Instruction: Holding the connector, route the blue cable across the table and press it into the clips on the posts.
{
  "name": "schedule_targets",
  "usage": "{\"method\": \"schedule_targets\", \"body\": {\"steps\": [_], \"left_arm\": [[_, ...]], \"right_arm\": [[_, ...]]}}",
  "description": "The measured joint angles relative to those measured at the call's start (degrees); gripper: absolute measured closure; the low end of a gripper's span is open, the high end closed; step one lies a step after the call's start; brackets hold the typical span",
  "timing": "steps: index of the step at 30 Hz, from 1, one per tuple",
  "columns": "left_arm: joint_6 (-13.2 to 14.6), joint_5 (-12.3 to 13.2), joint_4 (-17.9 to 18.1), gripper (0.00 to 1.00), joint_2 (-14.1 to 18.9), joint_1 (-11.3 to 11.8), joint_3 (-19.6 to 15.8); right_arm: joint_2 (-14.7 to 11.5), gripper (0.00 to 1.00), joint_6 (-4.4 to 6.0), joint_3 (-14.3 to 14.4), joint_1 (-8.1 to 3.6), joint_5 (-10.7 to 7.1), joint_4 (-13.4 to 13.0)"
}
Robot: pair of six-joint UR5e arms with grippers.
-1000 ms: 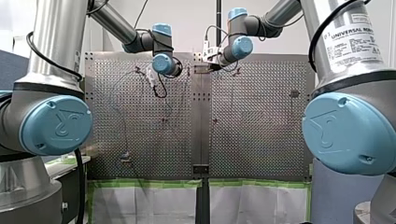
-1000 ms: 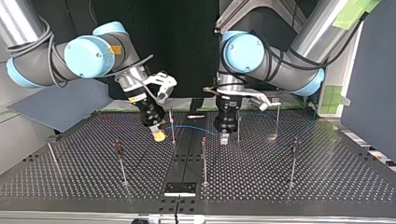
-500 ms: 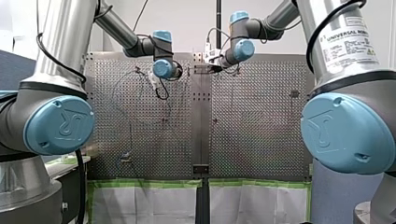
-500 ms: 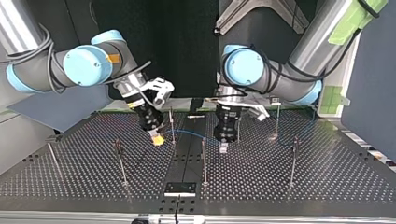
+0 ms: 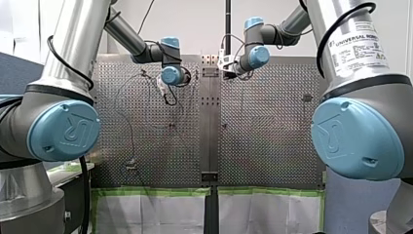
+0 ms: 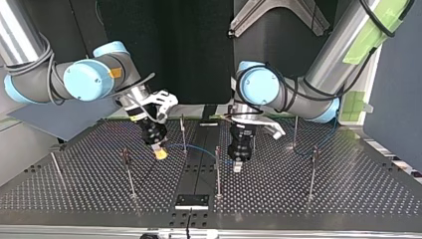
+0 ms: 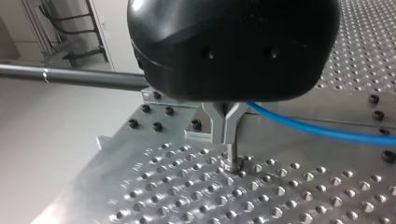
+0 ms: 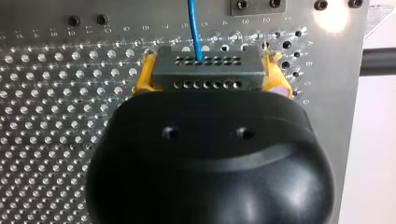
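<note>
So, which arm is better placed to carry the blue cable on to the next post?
Right, probably: my right pincer is shut on the connector, with the blue cable leading out of it. My left pincer only stands further along the cable.

Glare whitens the table in the right wrist view; the top view's backdrop lies dark.

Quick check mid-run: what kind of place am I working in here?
Probably a robotics lab test cell: perforated metal table, thin posts standing on it, green-taped sheeting along its edge.
</note>
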Motion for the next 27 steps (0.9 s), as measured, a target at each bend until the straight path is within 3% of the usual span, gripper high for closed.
{"method": "schedule_targets", "body": {"steps": [11,20,21,24,26,27], "left_arm": [[0.5,0.3,-1.3,1.0,-4.8,0.4,4.3],[0.6,-2.4,-2.5,1.0,-5.7,0.7,4.9],[0.6,-2.5,-2.6,0.92,-5.7,0.7,4.9],[0.5,-3.0,-3.2,0.85,-5.7,0.6,4.9],[0.5,-3.5,-3.8,0.64,-5.7,0.5,4.9],[0.5,-3.9,-4.2,0.64,-5.7,0.4,4.9]], "right_arm": [[1.7,1.0,0.06,-2.0,-1.56,-0.64,0.0],[2.0,1.0,0.17,-3.3,-2.65,-0.74,0.0],[2.1,1.0,0.17,-3.4,-2.76,-0.73,-0.1],[2.4,1.0,0.15,-3.5,-3.17,-0.74,-0.1],[2.9,1.0,0.05,-3.6,-3.4,-0.85,-0.2],[3.1,1.0,-0.02,-3.7,-3.48,-0.91,-0.2]]}}
